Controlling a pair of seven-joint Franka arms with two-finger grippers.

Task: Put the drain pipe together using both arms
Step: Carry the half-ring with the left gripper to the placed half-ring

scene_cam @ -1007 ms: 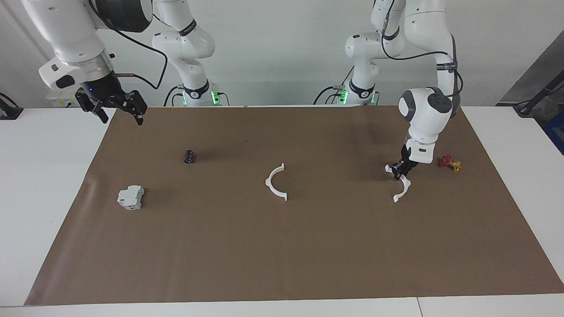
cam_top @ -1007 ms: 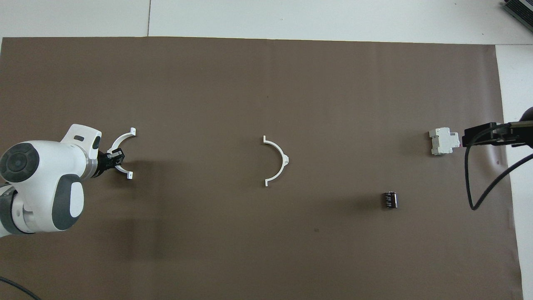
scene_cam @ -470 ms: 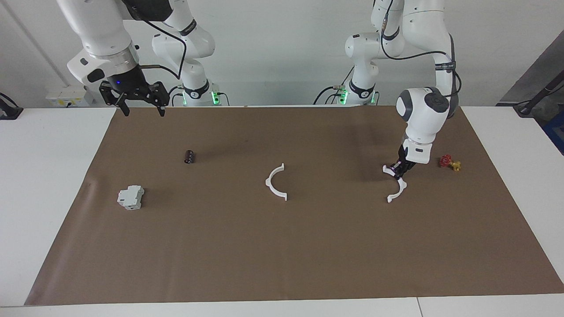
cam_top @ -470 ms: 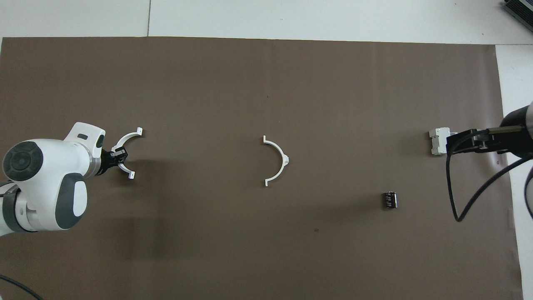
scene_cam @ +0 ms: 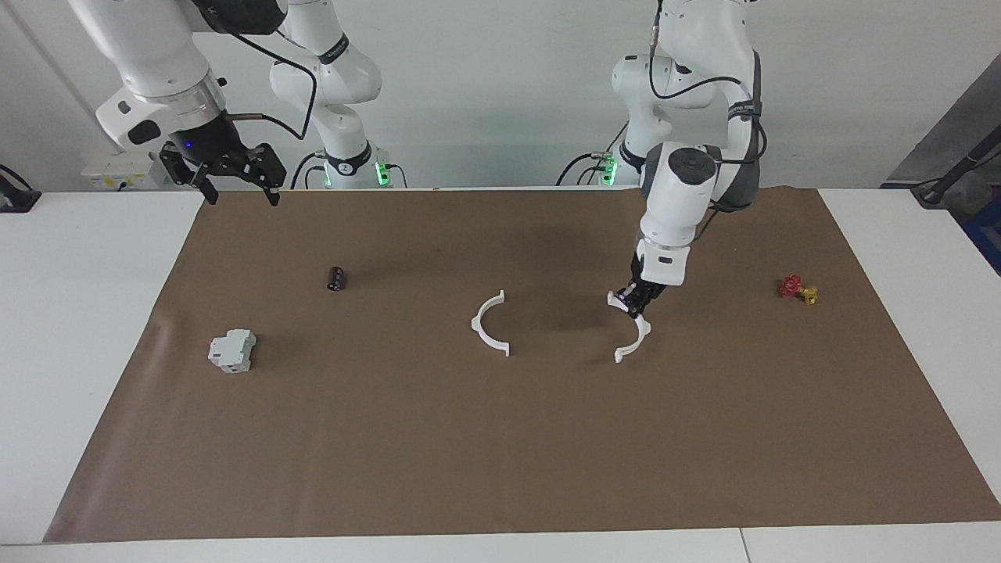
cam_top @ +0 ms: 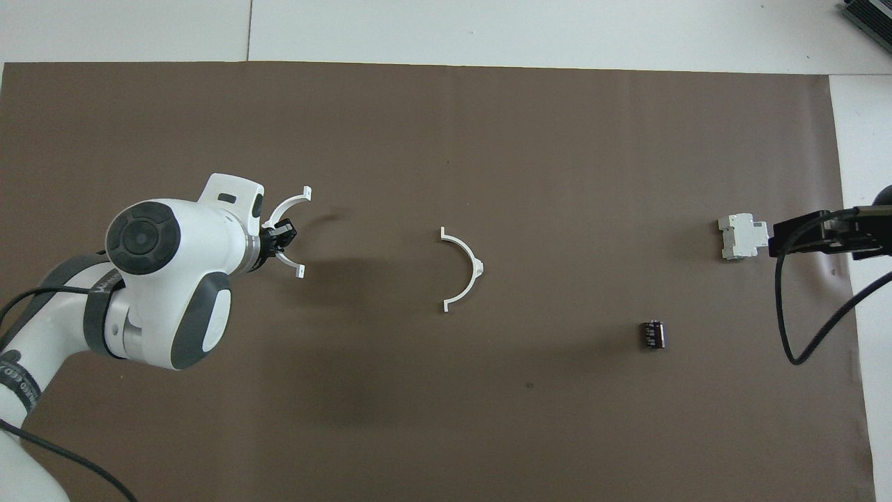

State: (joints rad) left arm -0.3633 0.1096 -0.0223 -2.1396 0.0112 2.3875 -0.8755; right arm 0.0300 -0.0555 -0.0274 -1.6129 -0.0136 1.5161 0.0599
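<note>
Over brown mat (scene_cam: 500,438), left gripper (scene_cam: 635,301) clamps half-ring (scene_cam: 633,338).

The left gripper (scene_cam: 635,306) grips one white half-ring (scene_cam: 632,338) over the mat; the other half-ring (scene_cam: 489,326) lies mid-mat; the right gripper (scene_cam: 235,188) hangs open.

We see the left gripper (scene_cam: 635,304) clamped on one half-ring (scene_cam: 632,329), low over the mat (scene_cam: 500,453); the other half-ring (scene_cam: 490,324) lies beside it toward the right arm's end.

white arcs (scene_cam: 491,324), brown mat (scene_cam: 500,438) (plain), red-yellow valve (scene_cam: 798,289)
</note>
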